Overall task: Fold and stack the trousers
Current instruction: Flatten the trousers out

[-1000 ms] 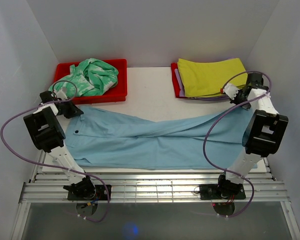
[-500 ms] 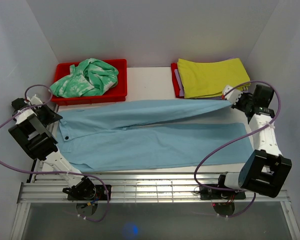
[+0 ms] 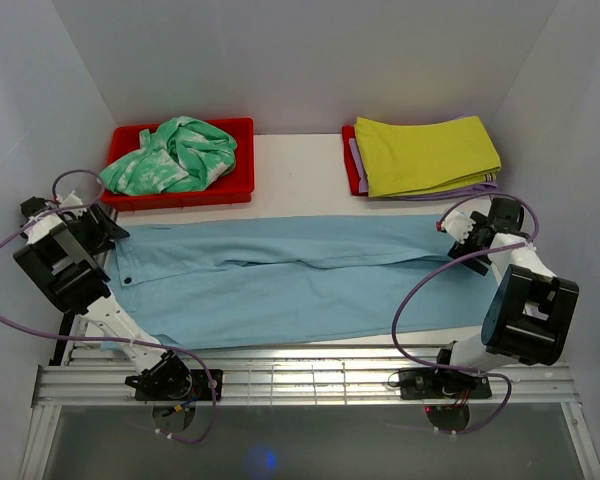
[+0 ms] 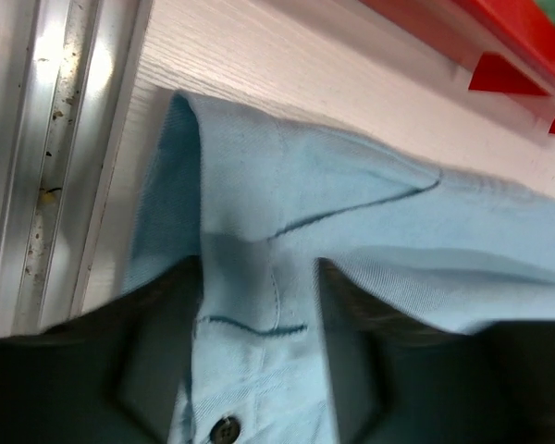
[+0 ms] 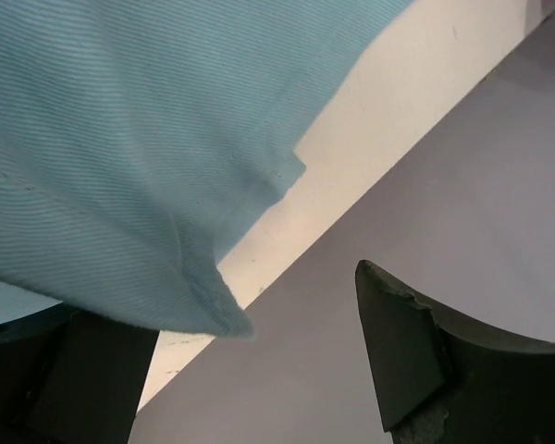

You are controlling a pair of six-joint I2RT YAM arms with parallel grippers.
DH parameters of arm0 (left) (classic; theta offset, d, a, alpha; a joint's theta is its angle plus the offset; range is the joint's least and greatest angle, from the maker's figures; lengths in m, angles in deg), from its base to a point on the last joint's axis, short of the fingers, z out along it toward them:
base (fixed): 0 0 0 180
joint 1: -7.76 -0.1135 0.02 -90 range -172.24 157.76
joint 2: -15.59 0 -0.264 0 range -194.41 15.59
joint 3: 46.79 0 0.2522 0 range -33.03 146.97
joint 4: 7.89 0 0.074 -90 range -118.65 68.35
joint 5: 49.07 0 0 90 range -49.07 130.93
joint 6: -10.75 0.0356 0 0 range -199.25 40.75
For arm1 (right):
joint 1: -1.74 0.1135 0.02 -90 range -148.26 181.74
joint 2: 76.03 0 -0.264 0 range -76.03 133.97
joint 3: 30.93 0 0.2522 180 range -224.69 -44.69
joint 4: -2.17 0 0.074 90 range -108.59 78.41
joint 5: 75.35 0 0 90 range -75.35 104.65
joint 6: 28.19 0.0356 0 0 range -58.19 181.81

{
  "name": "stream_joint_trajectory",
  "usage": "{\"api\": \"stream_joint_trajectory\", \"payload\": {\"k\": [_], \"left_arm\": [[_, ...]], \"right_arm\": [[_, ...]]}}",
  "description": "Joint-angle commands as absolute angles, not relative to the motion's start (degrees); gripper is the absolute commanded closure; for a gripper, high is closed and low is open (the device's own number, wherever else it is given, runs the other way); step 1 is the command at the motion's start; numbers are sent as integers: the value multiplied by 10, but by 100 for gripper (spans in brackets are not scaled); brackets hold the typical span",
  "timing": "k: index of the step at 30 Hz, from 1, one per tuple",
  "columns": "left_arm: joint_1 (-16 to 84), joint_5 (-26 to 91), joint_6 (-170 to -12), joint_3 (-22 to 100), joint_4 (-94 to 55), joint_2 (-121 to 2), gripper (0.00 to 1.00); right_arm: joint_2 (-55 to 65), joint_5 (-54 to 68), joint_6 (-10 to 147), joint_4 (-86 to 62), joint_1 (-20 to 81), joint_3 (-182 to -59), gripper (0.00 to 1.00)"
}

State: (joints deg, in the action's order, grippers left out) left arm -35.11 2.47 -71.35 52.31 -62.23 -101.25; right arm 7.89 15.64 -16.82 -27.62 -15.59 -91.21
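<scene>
You've got the trousers (image 3: 300, 280) spread flat along the table (image 3: 300, 170), waist at the left, cuffs at the right, so this looks like the end of laying out, with the fold not yet begun. Your left hand (image 3: 115, 232) sits at the waist corner. Cloth fills its gap, but it is opening, not clamping. Your right hand (image 3: 455, 228) is spread at the cuff, the hem draped over one finger. The next move probably calls for a firm pinch at both ends, then bringing cuffs to waist. The count: one pair of trousers, two red trays (image 3: 180, 192), one green patterned garment (image 3: 175, 152), one yellow cloth (image 3: 425, 152).
</scene>
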Motion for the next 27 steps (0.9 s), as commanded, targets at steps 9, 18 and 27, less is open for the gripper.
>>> {"api": "stream_joint_trajectory", "payload": {"k": [9,18,27], "left_arm": [[-360,41,-458,496,-775,-829,2],[-360,82,-356,290,-796,-686,4],[-359,157,-321,209,-747,-706,7]], "right_arm": [[1,126,-56,-560,-163,-1013,10],[-12,189,-62,-532,-163,-881,14],[-32,255,-82,-498,-200,-762,26]]}}
